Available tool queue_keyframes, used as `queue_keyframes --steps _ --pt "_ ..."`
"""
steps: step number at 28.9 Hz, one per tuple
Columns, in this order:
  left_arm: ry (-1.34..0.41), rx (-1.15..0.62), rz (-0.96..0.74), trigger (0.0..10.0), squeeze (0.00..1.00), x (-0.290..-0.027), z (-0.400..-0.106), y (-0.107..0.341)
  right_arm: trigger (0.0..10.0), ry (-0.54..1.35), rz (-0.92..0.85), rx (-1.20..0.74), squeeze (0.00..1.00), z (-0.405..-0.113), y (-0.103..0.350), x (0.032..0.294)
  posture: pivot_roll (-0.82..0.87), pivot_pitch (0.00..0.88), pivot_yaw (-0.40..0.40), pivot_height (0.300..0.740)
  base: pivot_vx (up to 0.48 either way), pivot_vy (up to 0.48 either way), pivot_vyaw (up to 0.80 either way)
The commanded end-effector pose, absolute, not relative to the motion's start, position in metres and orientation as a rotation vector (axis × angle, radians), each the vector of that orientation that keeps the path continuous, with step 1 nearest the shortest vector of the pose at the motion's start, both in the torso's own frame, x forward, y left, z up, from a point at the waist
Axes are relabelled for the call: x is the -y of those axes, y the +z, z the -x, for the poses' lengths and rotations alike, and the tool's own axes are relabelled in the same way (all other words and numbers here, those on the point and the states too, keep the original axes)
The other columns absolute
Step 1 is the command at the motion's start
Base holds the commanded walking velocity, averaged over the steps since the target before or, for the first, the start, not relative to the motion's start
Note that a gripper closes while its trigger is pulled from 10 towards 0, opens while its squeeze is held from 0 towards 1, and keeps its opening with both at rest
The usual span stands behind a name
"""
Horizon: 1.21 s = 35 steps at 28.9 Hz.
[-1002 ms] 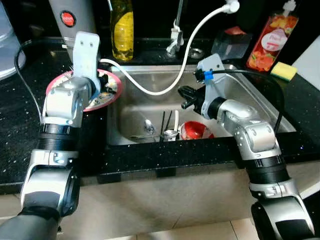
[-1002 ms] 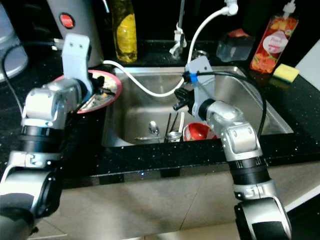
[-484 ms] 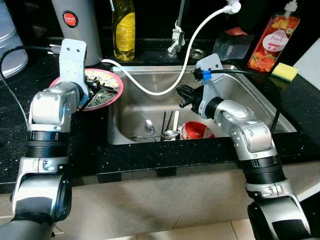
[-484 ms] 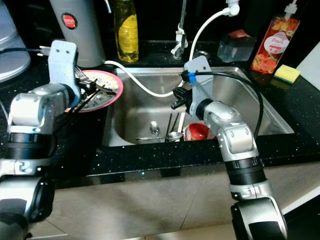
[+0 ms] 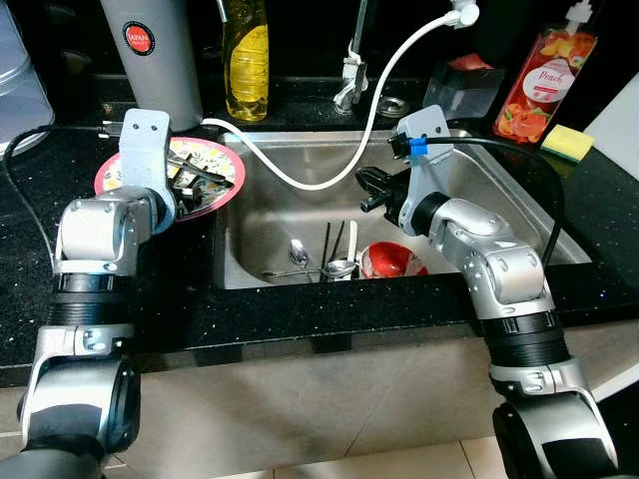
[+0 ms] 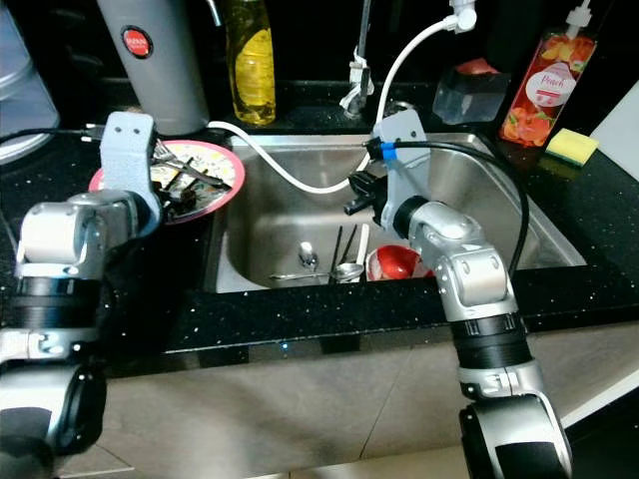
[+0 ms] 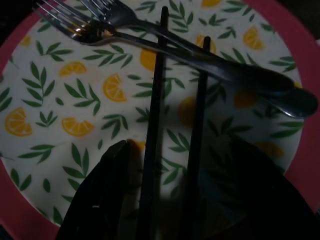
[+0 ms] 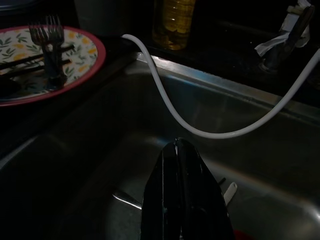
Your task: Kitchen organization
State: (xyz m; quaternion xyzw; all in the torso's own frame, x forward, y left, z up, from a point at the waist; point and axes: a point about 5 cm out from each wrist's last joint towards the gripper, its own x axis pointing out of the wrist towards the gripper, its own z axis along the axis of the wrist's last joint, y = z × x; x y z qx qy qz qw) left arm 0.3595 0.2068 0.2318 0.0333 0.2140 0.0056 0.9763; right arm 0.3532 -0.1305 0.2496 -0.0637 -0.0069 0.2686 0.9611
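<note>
Your sink [image 5: 499, 215] still holds a red bowl [image 5: 391, 261], spoons and chopsticks, while the pink-rimmed plate [image 5: 222, 160] on the counter left of it carries two forks [image 7: 150, 37] and a pair of chopsticks [image 7: 155, 125]. Your left gripper [image 7: 192, 195] sits spread wide around those stiff, thin, slippery chopsticks, so pinch mid-length. Your right gripper [image 8: 182, 200] hangs closed and empty over the basin.

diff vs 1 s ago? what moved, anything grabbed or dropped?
The left gripper has lowered over the plate, toward the chopsticks lying on it; the chopsticks still run between its open fingers, grip unclear. The right gripper stays shut above the sink; the utensils and red bowl there are unchanged.
</note>
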Motion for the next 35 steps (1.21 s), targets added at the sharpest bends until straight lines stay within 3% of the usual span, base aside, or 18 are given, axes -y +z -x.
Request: queue_keyframes --steps 1,2,3,4,5,14,18,23,24,25,30,35 --pt "0.027 -0.509 -0.082 10.0 0.00 -0.210 -0.356 0.215 10.0 0.536 0.117 0.023 0.00 -0.354 0.251 0.132 0.10 0.040 -0.030 0.740 0.000 0.000 0.00" --pt "0.027 -0.514 -0.077 10.0 0.00 -0.210 -0.356 0.213 10.0 0.536 0.117 0.024 0.00 -0.354 0.251 0.132 0.10 0.040 -0.030 0.740 0.000 0.000 0.00" --pt "0.027 -0.518 -0.069 3.9 0.00 -0.210 -0.356 0.212 10.0 0.537 0.117 0.025 0.00 -0.354 0.251 0.132 0.10 0.039 -0.033 0.740 0.000 0.000 0.00" --pt "0.027 -0.518 -0.069 3.9 0.00 -0.210 -0.356 0.212 10.0 0.537 0.117 0.025 0.00 -0.354 0.251 0.132 0.10 0.039 -0.033 0.740 0.000 0.000 0.00" --pt "0.028 -0.520 -0.064 0.0 0.00 -0.211 -0.356 0.211 10.0 0.538 0.116 0.027 0.00 -0.354 0.252 0.132 0.10 0.039 -0.033 0.740 0.000 0.000 0.00" --pt "0.104 -0.465 -0.125 0.0 0.00 -0.217 -0.357 0.220 10.0 0.529 0.103 0.037 0.00 -0.355 0.254 0.133 0.10 0.037 -0.034 0.740 0.000 0.000 0.00" --pt "0.275 -0.402 -0.148 0.0 0.00 -0.235 -0.359 0.233 10.0 0.527 0.100 0.039 0.00 -0.355 0.255 0.134 0.09 0.037 -0.032 0.740 0.000 0.000 0.00" --pt "0.366 -0.410 -0.090 0.0 0.00 -0.252 -0.358 0.233 10.0 0.527 0.099 0.041 0.00 -0.355 0.255 0.134 0.09 0.037 -0.035 0.740 0.000 0.000 0.00" --pt "0.384 -0.413 -0.081 4.5 0.00 -0.255 -0.357 0.233 10.0 0.527 0.100 0.041 0.00 -0.355 0.255 0.134 0.09 0.037 -0.035 0.740 0.000 0.000 0.00" --pt "0.394 -0.416 -0.077 10.0 0.00 -0.256 -0.357 0.233 10.0 0.528 0.100 0.042 0.00 -0.355 0.255 0.133 0.09 0.037 -0.035 0.740 0.000 0.000 0.00" --pt "0.394 -0.423 -0.047 10.0 0.00 -0.260 -0.356 0.233 10.0 0.530 0.100 0.042 0.00 -0.355 0.255 0.133 0.09 0.035 -0.037 0.740 0.000 0.000 0.00" --pt "0.414 -0.348 -0.256 10.0 0.00 -0.266 -0.361 0.249 10.0 0.534 0.098 0.043 0.00 -0.356 0.256 0.131 0.10 0.033 -0.036 0.740 0.000 0.000 0.00"
